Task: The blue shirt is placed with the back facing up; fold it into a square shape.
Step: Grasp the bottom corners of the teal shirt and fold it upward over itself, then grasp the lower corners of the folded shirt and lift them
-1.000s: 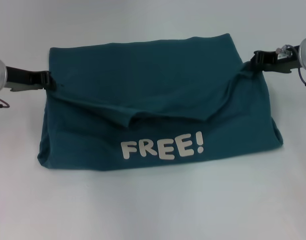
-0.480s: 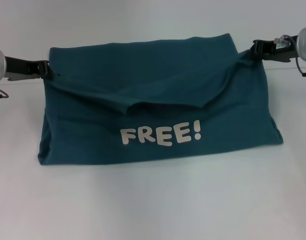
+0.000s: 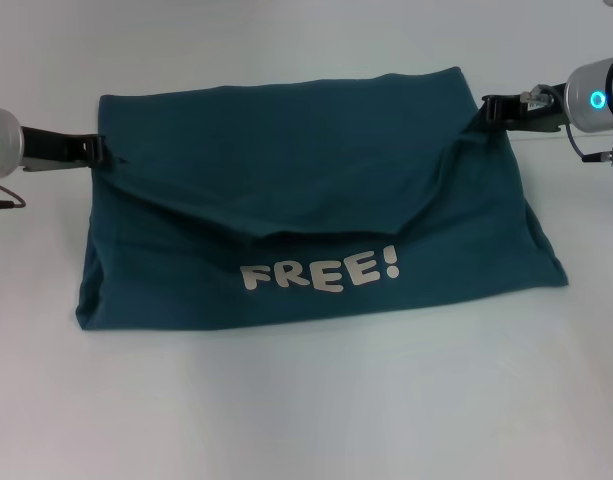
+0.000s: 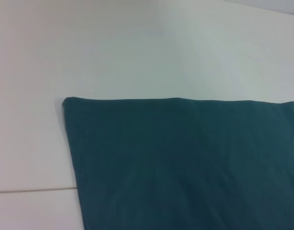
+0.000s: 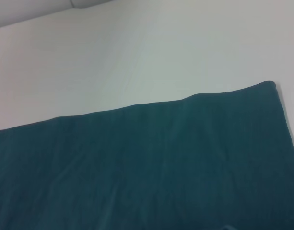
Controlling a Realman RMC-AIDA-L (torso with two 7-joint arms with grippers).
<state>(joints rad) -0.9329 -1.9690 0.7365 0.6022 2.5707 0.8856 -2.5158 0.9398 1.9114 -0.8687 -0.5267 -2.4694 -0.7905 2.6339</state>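
The blue shirt is a dark teal cloth lying across the white table, far wider than the grippers. Its near layer bears a pale "FREE!" print and is raised, sagging in the middle. My left gripper is shut on the shirt's left edge, and my right gripper is shut on its right edge, so the layer hangs between them. The left wrist view shows the blue shirt with a straight edge and one corner. The right wrist view shows the blue shirt likewise.
Bare white table surrounds the shirt on all sides. A thin seam line crosses the table in the left wrist view.
Both grippers have moved toward the far side of the table with the held layer. The "FREE!" print has shifted farther from the near edge, and the right gripper has come inward.
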